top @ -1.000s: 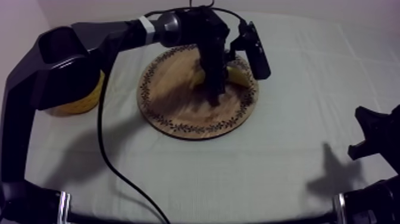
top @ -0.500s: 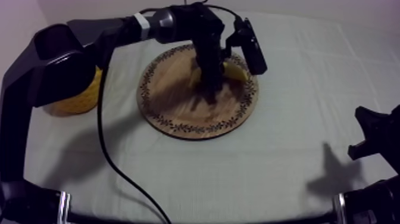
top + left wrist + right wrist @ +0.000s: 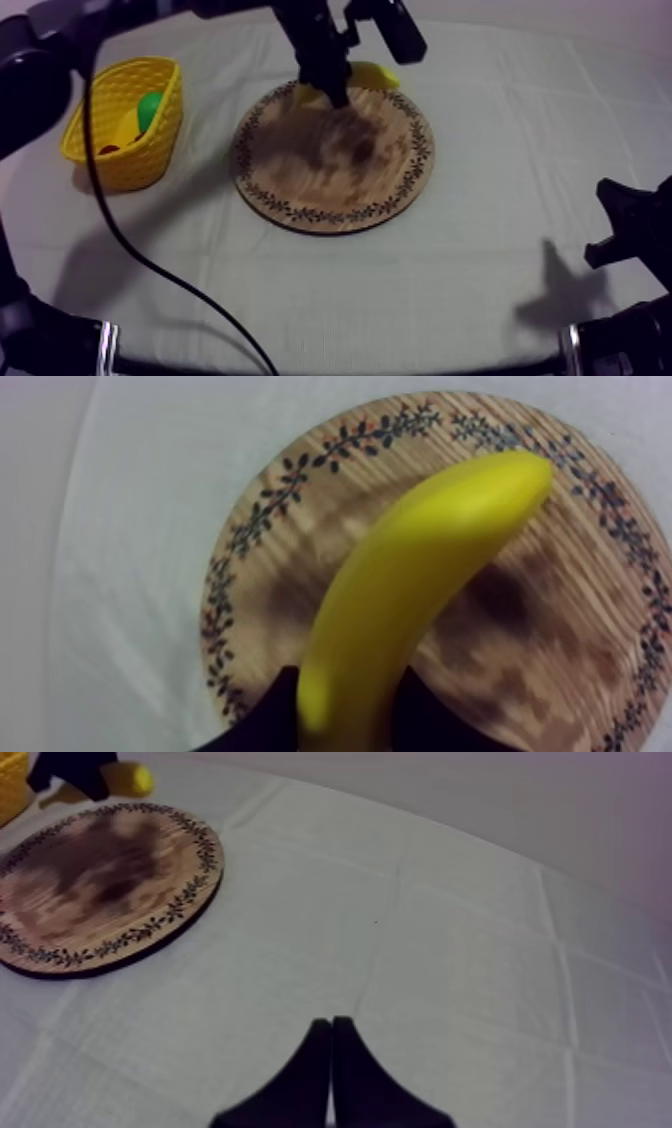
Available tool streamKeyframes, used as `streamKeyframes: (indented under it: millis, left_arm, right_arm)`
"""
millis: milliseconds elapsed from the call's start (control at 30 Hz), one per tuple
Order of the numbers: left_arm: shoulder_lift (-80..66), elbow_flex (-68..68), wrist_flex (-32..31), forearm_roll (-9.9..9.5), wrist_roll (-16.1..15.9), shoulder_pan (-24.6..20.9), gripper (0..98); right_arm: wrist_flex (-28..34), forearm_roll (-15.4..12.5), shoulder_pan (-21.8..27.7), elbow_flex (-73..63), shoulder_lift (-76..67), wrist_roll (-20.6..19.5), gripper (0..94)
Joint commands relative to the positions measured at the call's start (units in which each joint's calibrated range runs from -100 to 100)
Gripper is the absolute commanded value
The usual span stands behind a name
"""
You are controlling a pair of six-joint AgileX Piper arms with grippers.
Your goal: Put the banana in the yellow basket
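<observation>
The middle of the banana sits pinched in my left gripper, an end jutting out on each side over the wooden board; light, stiff and slick, I judge, so this mid-body hold should swivel less. Well off to that gripper's side waits the yellow basket; my right gripper rests pressed together.

L arm: glossy black, rounded shell, 10 o'clock.
R arm: black, angular part, 4 o'clock.
Bases: silver rings, 7 & 5 o'clock.
R gripper: two black tapered fingers.
</observation>
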Motion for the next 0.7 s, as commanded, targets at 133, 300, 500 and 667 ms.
streamKeyframes:
  millis: [133,300,500,667]
  left_arm:
    - [-12.91,7.59,3.27,1.49,-0.93,-1.6,22.4]
    - [-23.7,17.5,4.65,1.46,-0.62,-2.02,22.1]
    - [-37.73,26.21,9.54,1.36,1.82,-1.38,21.4]
    - [-48.7,30.6,14.15,1.85,3.68,-0.73,22.3]
  right_arm:
    - [-0.01,-0.02,0.0,-0.03,0.0,-0.01,0.3]
    - [-0.01,-0.02,0.0,-0.03,0.0,-0.01,0.3]
    - [-0.01,-0.02,0.0,-0.03,0.0,-0.01,0.3]
    - [-0.01,-0.02,0.0,-0.03,0.0,-0.01,0.3]
